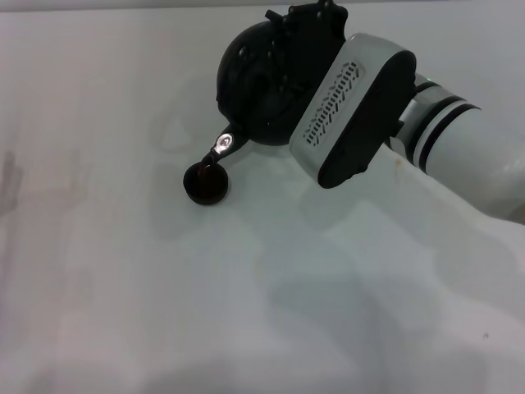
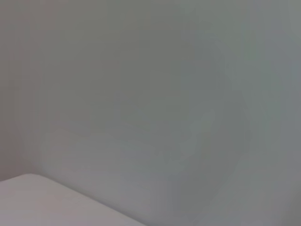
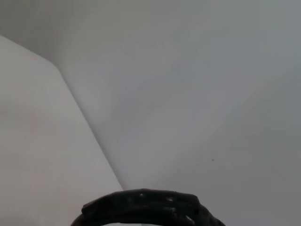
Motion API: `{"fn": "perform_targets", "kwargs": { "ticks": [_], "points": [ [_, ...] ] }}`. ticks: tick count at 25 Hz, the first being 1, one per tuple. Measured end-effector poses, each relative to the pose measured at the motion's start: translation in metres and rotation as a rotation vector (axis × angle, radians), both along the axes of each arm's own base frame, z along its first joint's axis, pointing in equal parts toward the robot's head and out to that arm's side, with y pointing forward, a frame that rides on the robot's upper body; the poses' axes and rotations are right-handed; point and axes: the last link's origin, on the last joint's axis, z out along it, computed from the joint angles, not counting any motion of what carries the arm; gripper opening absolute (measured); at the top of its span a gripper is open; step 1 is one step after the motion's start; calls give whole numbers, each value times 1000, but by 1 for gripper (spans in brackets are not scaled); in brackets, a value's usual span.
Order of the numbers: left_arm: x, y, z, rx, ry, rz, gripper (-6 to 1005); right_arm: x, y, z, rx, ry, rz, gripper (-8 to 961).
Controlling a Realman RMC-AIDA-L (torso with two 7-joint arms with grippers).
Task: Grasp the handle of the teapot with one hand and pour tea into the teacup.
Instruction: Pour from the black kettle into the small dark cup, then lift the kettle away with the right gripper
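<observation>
Over the far middle of the white tabletop (image 1: 123, 287), the teapot (image 1: 254, 82) is tilted, its pale-tipped spout (image 1: 223, 144) pointing down and near-left, directly above the teacup (image 1: 205, 182). Teacup stands upright on the tabletop; dark liquid shows at its rim below the spout. Right arm (image 1: 459, 148) enters from the right; its white and black wrist housing covers the right side of the pot. Right pincer (image 1: 308, 20) sits at the pot's far top, at the handle (image 3: 141, 207); its fingers are closed on it. Right wrist view shows only a black ribbed arc of handle. Left pincer not in view. No readable writing or labels anywhere.
</observation>
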Motion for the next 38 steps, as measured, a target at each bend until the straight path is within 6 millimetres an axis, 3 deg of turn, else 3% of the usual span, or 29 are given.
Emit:
{"fn": "perform_targets", "kwargs": {
  "ticks": [38],
  "points": [
    [0,2,0,2,-1,0,803,7,0,0,20,-22,-4,112]
  ]
}}
